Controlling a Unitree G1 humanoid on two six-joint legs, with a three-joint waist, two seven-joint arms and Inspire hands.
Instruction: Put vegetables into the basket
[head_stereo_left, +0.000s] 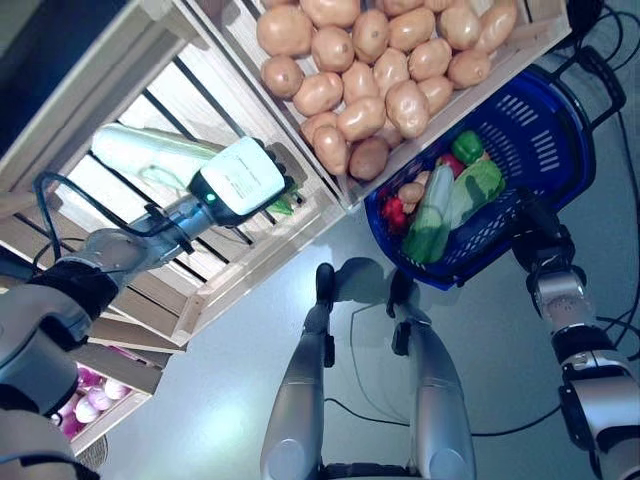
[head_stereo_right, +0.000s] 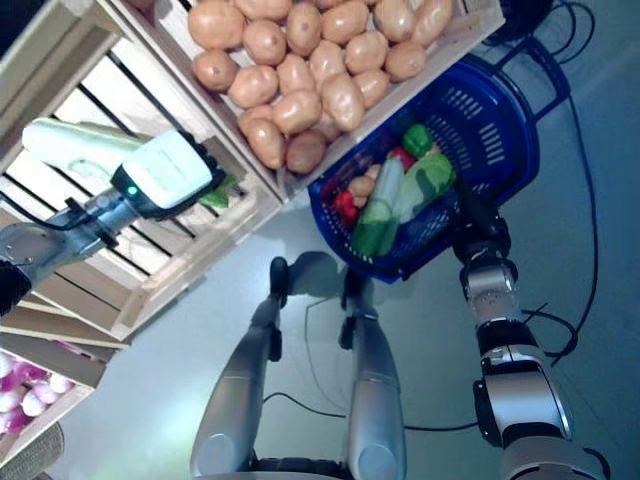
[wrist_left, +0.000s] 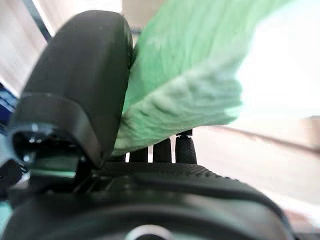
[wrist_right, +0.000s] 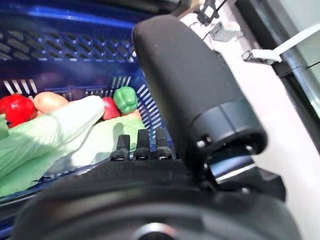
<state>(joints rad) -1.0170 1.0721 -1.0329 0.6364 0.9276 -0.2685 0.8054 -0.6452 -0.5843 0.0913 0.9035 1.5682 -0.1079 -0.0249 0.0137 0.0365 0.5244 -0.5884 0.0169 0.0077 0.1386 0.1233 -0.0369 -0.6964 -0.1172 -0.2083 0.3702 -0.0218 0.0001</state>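
Green cabbage (wrist_left: 190, 85) in left hand (head_stereo_left: 262, 178)

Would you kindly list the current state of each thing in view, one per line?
Left hand: shut on a leafy green vegetable, inside the slatted wooden crate.
Right hand: open above the blue basket.
Blue basket: partly filled with green and red vegetables.
Potato crate: full of potatoes.
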